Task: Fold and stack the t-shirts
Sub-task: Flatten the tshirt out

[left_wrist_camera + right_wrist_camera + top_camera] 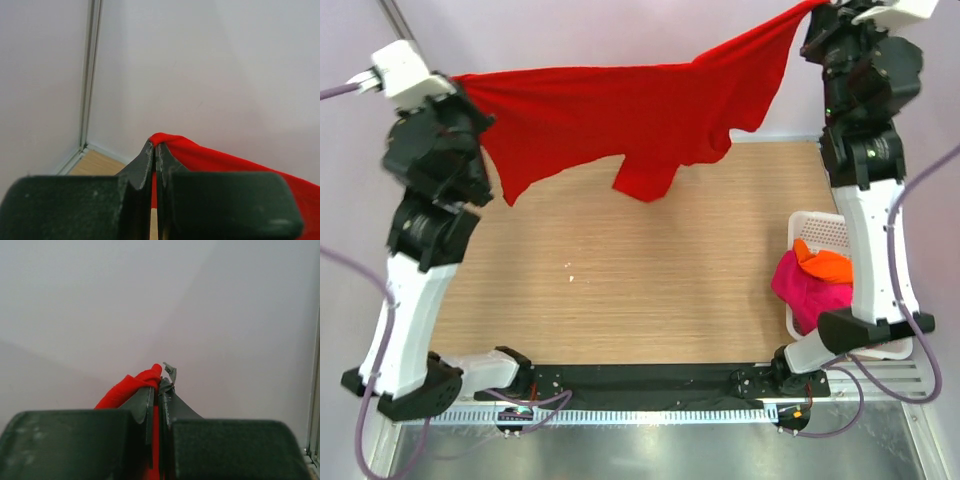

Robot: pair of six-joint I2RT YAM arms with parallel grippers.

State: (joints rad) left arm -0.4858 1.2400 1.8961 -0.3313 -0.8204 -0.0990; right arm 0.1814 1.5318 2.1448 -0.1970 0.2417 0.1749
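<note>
White lattice basket (820, 228) at right edge of wooden table (620, 280), holding magenta-pink t-shirt (805, 292) and orange t-shirt (828, 266), partly behind right arm (875, 250). Red t-shirt (620, 115) stretched in air over the far side, left gripper (154, 147) clamped on one end, right gripper (159, 384) on the other. Wrist views show only pinched cloth; top view alone shows the span.

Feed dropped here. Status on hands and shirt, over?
Left hand and right hand shut on opposite ends of bright red cloth t-shirt. Hangs spread above wooden table. Magenta shirt and orange shirt in white lattice basket, right arm partly blocking.
</note>
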